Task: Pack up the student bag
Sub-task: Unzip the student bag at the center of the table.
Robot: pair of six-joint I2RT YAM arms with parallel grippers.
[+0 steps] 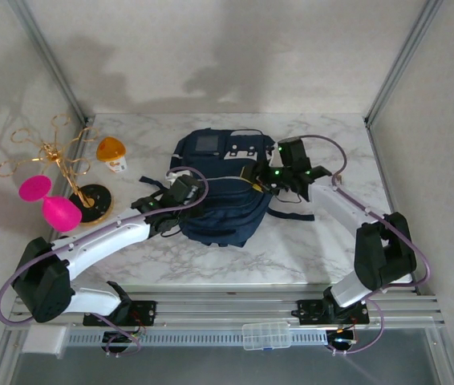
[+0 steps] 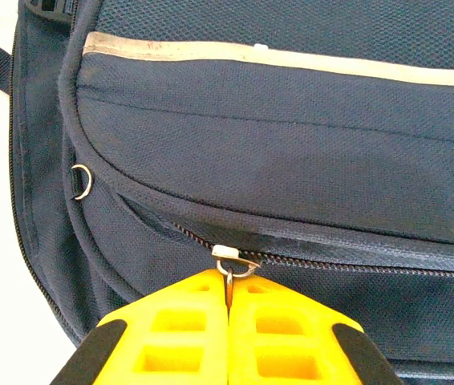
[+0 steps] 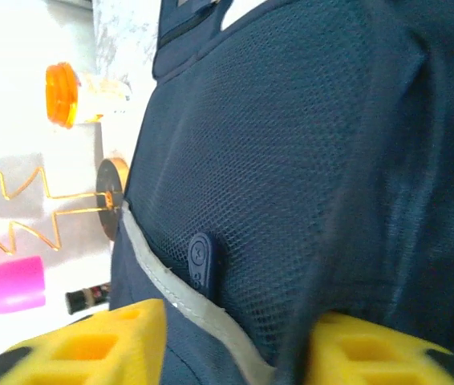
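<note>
- At the centre of the top view, the student bag lies flat on the marble table. Its grey square panel faces up toward the upper edge of the frame.
- The left gripper sits at the bag's left edge.
- In the left wrist view its yellow fingers are pressed together at the bottom centre of the frame. The left gripper is pinching the metal zipper pull of a pocket, and the zipper line runs off to the right.
- Above that, a grey-white trim stripe crosses the top of the frame, and a small metal ring hangs at the left.
- The right gripper rests over the bag's right side.
- In the right wrist view its two yellow fingers stand apart at the bottom corners, with navy mesh fabric bulging between them. The jaws are parted and clamp nothing.
- At the left of the top view stand a gold wire stand, a pink goblet and an orange-capped tub, all well apart from the bag.
</note>
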